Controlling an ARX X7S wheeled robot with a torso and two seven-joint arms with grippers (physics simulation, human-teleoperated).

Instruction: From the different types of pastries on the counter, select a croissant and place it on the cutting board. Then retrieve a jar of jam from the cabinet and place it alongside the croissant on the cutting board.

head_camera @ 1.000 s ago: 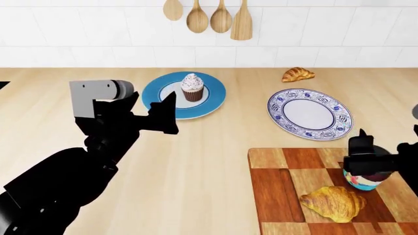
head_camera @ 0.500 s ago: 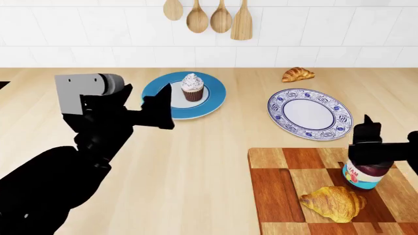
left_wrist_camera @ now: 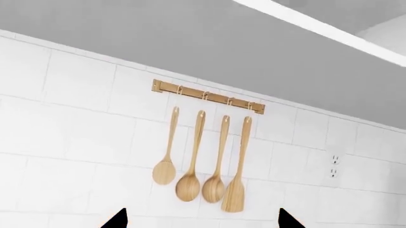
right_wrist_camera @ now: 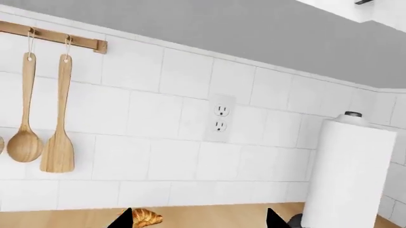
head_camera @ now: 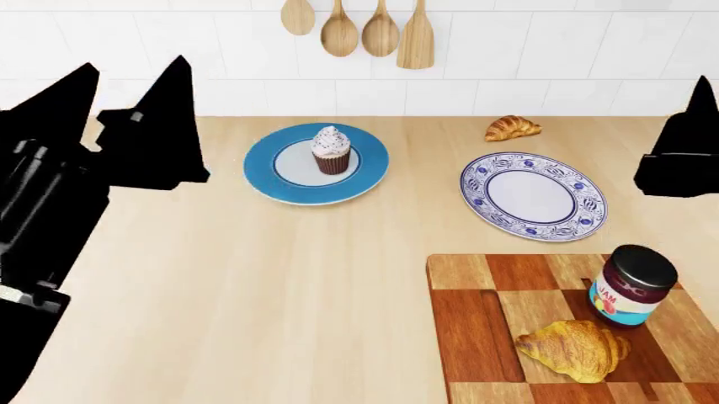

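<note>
On the checkered tan-and-reddish wooden cutting board (head_camera: 483,337), the plump pale golden croissant (head_camera: 575,350) lies just beside the small black-lidded glass jar of red jam (head_camera: 631,287), which stands upright. Both placements look done, so I judge the task essentially complete. The right gripper (head_camera: 679,156) hangs well apart from the jar, holding nothing, its finger tips spread apart in the wrist view. The left gripper (head_camera: 130,135) is raised over the beige wood-grain counter (head_camera: 303,278), likewise spread and empty.

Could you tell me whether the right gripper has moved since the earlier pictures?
Yes. The right gripper has let go of the jar of jam and risen away from the cutting board.
</note>
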